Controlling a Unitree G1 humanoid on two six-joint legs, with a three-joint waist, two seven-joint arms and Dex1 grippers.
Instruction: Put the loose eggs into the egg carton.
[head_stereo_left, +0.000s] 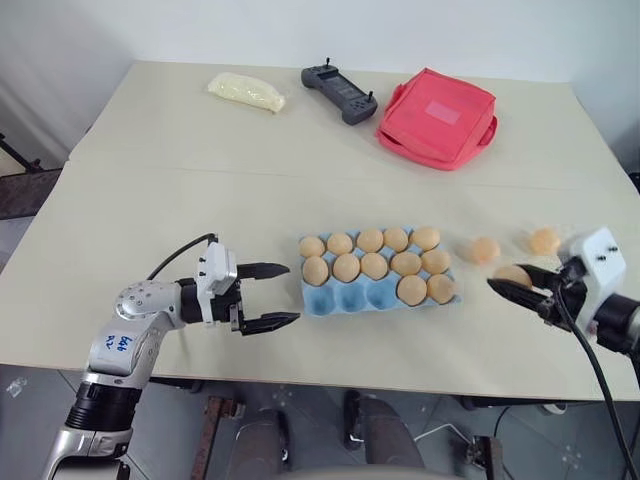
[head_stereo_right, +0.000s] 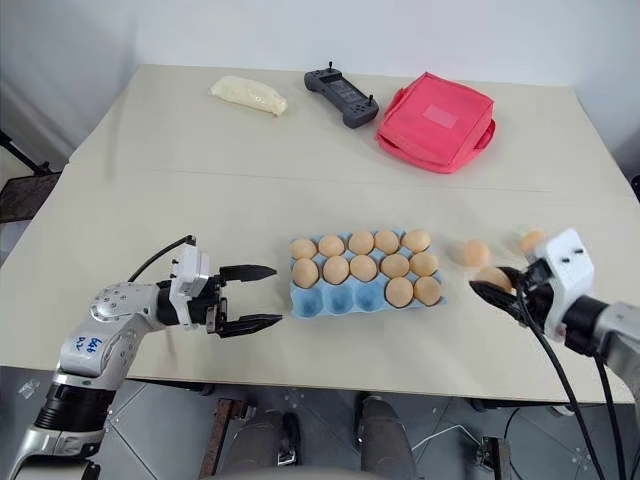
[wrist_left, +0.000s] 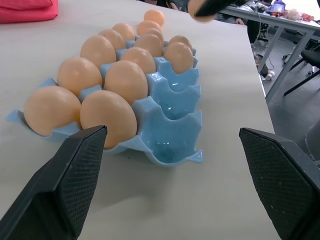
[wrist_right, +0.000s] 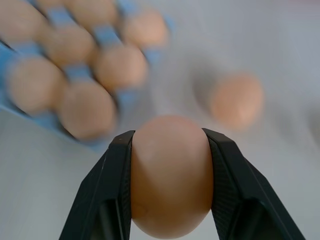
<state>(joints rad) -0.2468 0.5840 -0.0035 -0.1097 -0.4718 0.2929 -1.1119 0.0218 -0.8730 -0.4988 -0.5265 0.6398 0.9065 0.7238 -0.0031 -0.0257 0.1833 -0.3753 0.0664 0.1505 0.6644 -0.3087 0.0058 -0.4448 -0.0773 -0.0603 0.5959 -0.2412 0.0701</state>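
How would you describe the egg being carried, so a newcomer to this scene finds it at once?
Start at the light blue egg carton on the beige table, then look to its right. Two loose eggs lie on the tabletop there; the carried egg is pinched between the right gripper's black fingers.

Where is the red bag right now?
The red padded bag lies at the table's far side, toward the robot's right, beside the black controller and well behind the egg carton.

Bright, even light falls on the beige matte table (head_stereo_left: 200, 200), shadows soft; in the right wrist view the light blue moulded egg carton (wrist_right: 47, 120) behind is blurred, glare slight
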